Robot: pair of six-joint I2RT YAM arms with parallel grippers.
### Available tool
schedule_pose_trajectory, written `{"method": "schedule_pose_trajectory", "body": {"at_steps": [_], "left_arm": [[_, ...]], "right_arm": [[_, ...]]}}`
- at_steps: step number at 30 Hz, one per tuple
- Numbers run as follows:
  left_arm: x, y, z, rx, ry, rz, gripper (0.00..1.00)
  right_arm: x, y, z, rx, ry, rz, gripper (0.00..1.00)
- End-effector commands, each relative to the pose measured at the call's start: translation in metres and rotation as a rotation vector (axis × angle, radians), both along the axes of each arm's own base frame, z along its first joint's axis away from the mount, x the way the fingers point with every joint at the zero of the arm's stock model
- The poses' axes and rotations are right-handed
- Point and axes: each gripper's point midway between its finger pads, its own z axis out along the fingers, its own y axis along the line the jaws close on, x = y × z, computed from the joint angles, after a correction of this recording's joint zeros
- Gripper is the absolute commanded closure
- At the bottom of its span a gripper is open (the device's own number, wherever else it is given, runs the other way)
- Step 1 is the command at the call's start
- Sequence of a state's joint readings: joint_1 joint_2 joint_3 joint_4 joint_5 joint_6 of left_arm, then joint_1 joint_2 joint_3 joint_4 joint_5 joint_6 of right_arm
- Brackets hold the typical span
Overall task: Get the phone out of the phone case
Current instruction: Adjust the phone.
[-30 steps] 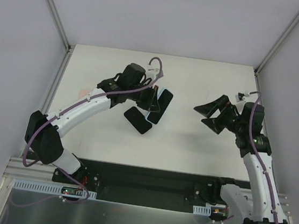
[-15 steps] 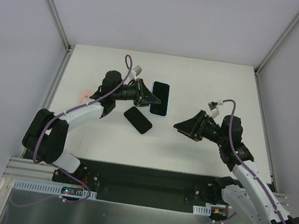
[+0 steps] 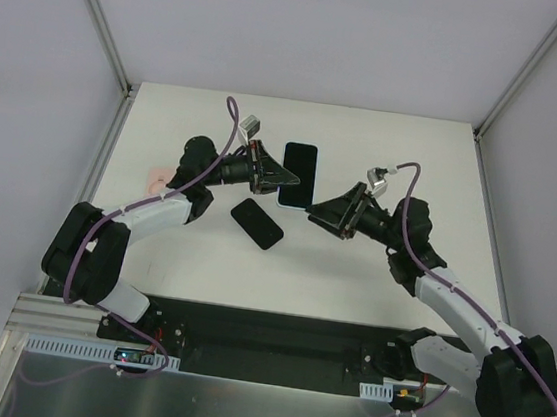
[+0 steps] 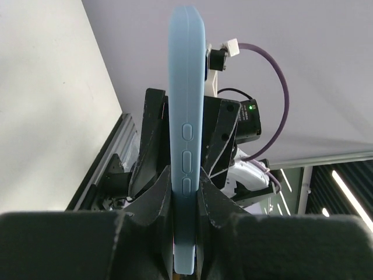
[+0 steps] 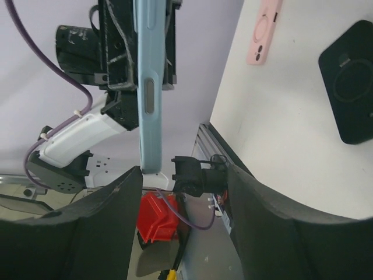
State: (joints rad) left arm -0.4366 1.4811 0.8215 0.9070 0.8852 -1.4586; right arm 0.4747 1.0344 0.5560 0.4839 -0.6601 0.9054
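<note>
The phone (image 3: 299,174) shows its dark screen inside the light blue phone case (image 3: 295,206), held above the table. My left gripper (image 3: 274,176) is shut on the case's left end. In the left wrist view the case (image 4: 186,116) stands edge-on, pinched between the fingers (image 4: 218,201) of the left gripper (image 4: 186,201). My right gripper (image 3: 324,214) is just right of the case's near end, open. In the right wrist view the case (image 5: 148,81) hangs edge-on, its lower end level with the left fingertip (image 5: 125,181) of the right gripper (image 5: 183,175). Nothing is gripped there.
A black flat pad (image 3: 257,223) with a ring mark lies on the table below the held phone, also seen as the black pad (image 5: 348,87). A pink case (image 3: 158,175) lies at the table's left edge, shown too as the pink case (image 5: 263,32).
My right arm has swung left and forward, up to the held phone, and its jaws have narrowed from fully wide. The left arm has shifted the phone slightly and keeps its grip.
</note>
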Motion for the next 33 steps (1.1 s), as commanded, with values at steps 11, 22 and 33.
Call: {"method": "schedule_pose_trajectory", "body": {"at_steps": [11,22,33], "left_arm": [[-0.009,0.009,0.033,-0.094,-0.12,-0.021,1.0],[0.004,0.015,0.023,-0.112,-0.078,0.013,1.0],[0.008,0.015,0.017,-0.132,-0.043,0.023,1.0]], "right_arm": [[0.017,0.022,0.069,0.228,-0.154,0.006,0.84],[0.007,0.021,0.077,0.243,-0.177,0.012,0.77],[0.0,0.027,0.082,0.235,-0.195,0.036,0.71]]}}
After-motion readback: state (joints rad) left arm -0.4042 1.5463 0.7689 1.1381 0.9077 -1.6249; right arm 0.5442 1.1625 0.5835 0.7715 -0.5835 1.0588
